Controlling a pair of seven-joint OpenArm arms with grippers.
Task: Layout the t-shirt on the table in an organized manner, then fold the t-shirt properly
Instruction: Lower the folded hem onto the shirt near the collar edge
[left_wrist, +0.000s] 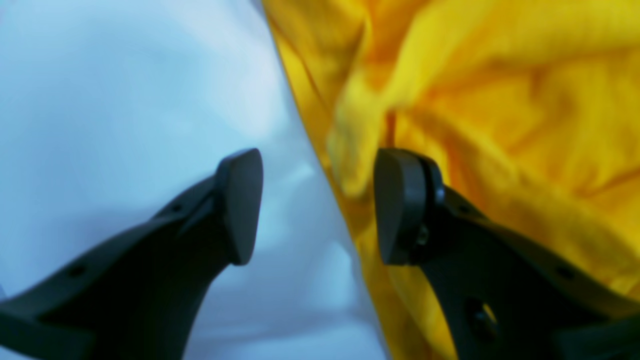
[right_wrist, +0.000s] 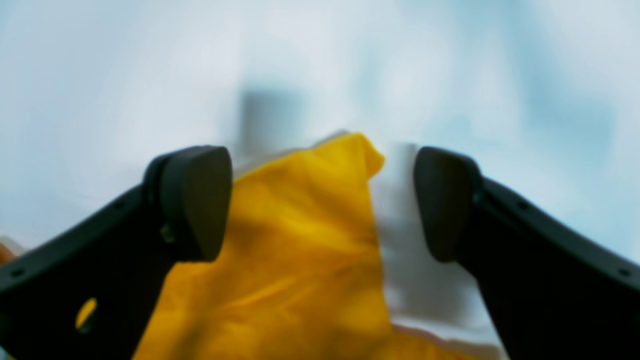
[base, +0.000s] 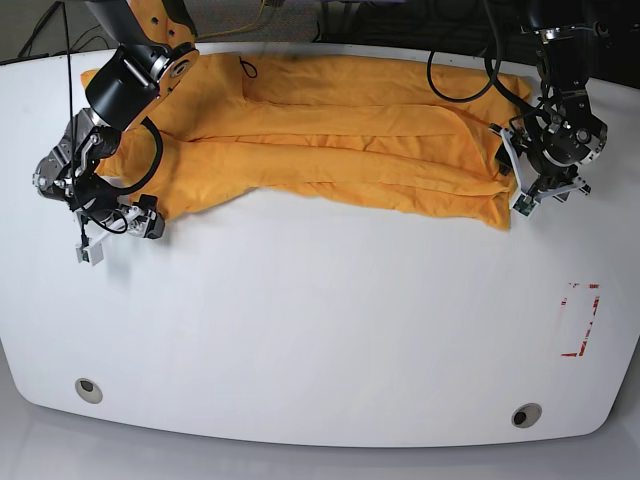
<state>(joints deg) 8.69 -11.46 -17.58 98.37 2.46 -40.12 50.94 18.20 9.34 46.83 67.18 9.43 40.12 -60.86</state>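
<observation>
A big glossy white table (base: 320, 320) with curved edges fills nearly the whole base view. Its lower half lies bare except for two round grey grommets, one at the lower left (base: 88, 390) and one at the lower right (base: 525, 414), and a small red tape rectangle outline (base: 580, 320) near the right edge. Beyond the far rim, along the top of the frame, only a dark strip of room with some black cables shows; nothing there can be made out further.

The plain orange-yellow short-sleeved t-shirt (base: 330, 150) of thin wrinkly fabric lies across the upper part of the table, stretched from upper left to upper right in long folds and creases, its lower edge running unevenly.

The right gripper (base: 120, 212) sits at the left of the base view, low over the table at the shirt's lower left corner. Its wrist view shows the black fingers (right_wrist: 192, 200) spread wide, with a corner of yellow cloth lying between them and touching neither pad.

The left gripper (base: 527, 192) is at the upper right, at the shirt's right-hand edge. In its wrist view the fingers (left_wrist: 400, 205) stand apart, straddling the cloth's edge, one over white table, the other over fabric, clamping nothing.
</observation>
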